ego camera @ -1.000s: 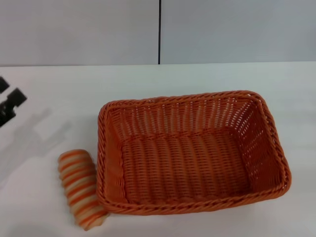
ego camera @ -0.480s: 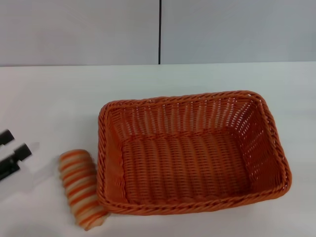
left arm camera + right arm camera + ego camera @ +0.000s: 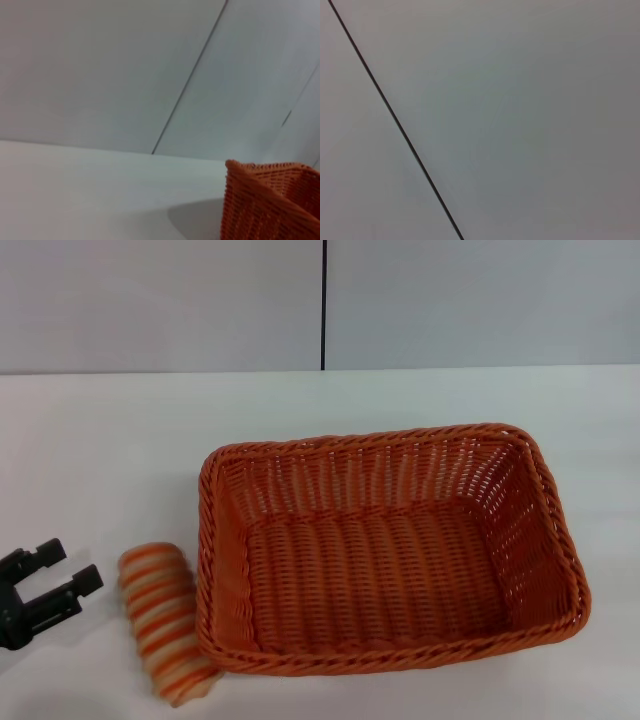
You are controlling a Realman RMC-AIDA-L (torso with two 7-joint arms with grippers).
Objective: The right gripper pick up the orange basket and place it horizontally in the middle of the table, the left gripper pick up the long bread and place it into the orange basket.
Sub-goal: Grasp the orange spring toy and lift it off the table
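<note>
Orange-and-cream ridges suggest the long bread (image 3: 163, 625), touching the orange basket (image 3: 390, 548) at the table's (image 3: 100, 440) near left, is light and grippy, so we favour pinching its middle with the spread-fingered, empty left gripper (image 3: 62, 568).

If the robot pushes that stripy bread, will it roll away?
The small ridged orange-and-cream striped bread loaf looks rounded, so a sideways nudge might roll it. It lies against the big orange woven basket, which would probably stop it. The left gripper, fingers open, sits beside it.
</note>
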